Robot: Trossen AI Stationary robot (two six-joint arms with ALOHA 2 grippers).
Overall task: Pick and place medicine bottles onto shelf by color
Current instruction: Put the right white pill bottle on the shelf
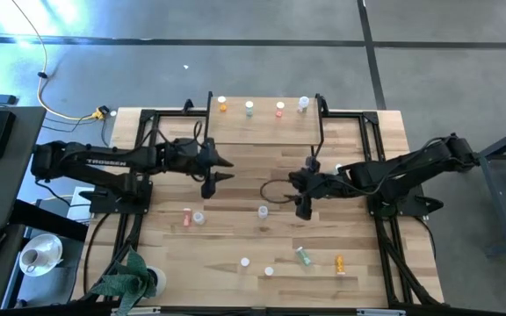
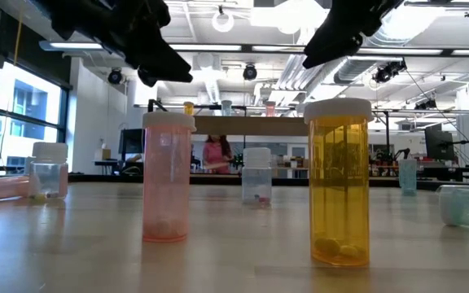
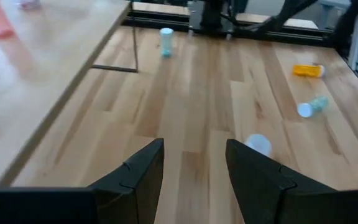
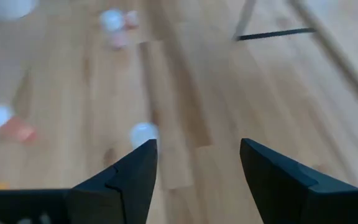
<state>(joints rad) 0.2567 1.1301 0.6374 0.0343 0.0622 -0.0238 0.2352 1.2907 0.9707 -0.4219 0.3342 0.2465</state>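
Wooden desk (image 1: pixel 235 180) is carrying the whole setup, with the shelf (image 1: pixel 262 130) standing at its far edge. Four medicine bottles are sitting along the shelf's far rim: orange (image 1: pixel 222 106), green (image 1: pixel 249 108), red (image 1: pixel 280 109) and clear (image 1: pixel 303 104), so one per colour appears placed. Roughly seven bottles are remaining on the desk, among them a clear upright one (image 1: pixel 263 211), a pink one (image 1: pixel 187 216), a green one (image 1: pixel 304 255) and an orange one (image 1: pixel 340 262). Left tool (image 1: pixel 219 168) is hovering before the shelf, fingers parted, holding nothing. Right tool (image 1: pixel 301 204) is hanging near the clear upright bottle, jaws wide apart and empty.
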